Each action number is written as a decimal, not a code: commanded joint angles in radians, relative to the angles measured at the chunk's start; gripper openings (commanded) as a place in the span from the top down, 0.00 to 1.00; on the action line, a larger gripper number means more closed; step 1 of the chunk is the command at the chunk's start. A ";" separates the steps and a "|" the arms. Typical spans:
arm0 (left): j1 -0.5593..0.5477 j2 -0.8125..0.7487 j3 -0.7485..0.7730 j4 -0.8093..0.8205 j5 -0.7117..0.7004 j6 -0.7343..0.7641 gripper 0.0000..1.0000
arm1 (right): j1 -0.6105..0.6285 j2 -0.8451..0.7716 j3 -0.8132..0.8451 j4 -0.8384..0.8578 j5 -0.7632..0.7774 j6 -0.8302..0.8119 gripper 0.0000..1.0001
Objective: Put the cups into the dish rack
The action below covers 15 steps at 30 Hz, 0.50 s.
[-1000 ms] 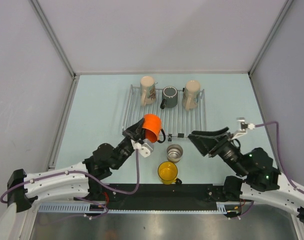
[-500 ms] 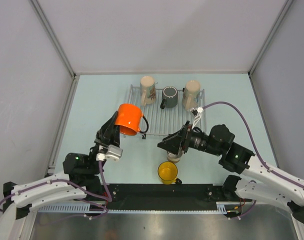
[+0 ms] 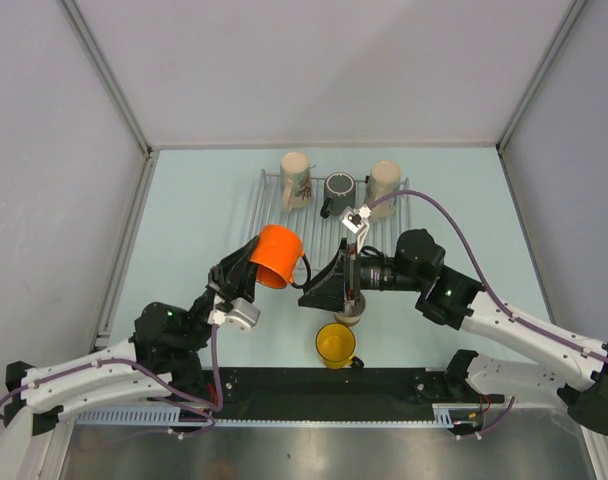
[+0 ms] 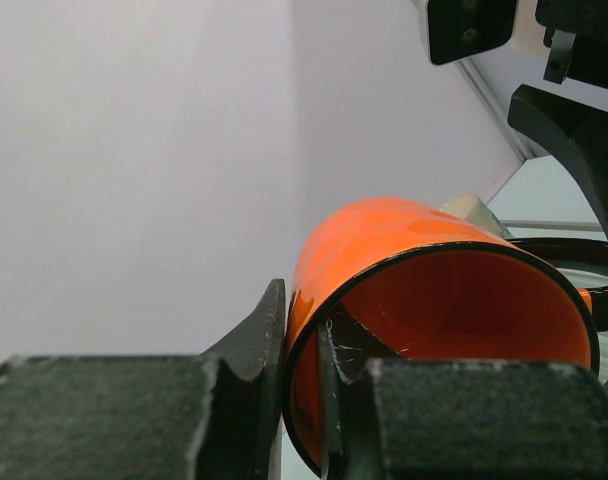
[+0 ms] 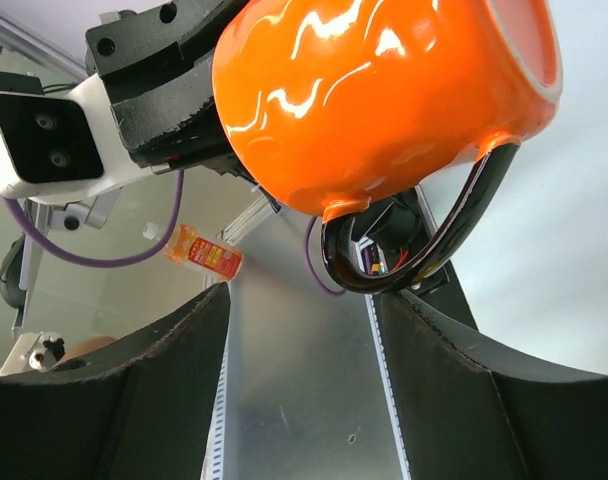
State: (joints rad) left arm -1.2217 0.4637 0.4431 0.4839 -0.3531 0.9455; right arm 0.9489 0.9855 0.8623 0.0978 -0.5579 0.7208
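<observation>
Your left jaws (image 4: 302,312) are clamped on the rim of the orange cup (image 3: 276,256), one finger outside the wall and one inside. The cup hangs tilted in the air, just off the near left corner of the dish rack (image 3: 394,240), touching neither the wires nor the desk (image 3: 184,220).

Your right jaws (image 5: 299,310) stand apart and empty, aimed at that same cup. Its black handle hangs just beyond their tips and touches neither finger.

This reads as a hand-over of the orange cup from left to right before it is racked.

- **Already racked:** a patterned cream cup (image 3: 296,180), a dark cup (image 3: 339,190) and a plain cream cup (image 3: 382,188) line the far edge of the rack.
- **Left to load:** the yellow cup (image 3: 335,345) sits on the desk near its front edge. The steel cup (image 3: 350,318) is just behind it, mostly hidden under your right arm.

Next, bring the right jaws in squarely around the handle or wall and shut them firmly. Only then let the left side go, since the glazed cup looks slippery.
</observation>
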 commanded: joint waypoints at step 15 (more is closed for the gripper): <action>-0.010 -0.037 0.158 -0.067 0.048 -0.165 0.99 | -0.090 0.163 -0.058 0.569 -0.191 0.189 0.37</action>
State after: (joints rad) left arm -1.2243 0.4469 0.5285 0.3592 -0.3359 0.8337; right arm 0.8673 1.1057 0.8284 0.4267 -0.6945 0.8127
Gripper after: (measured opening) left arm 0.148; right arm 0.663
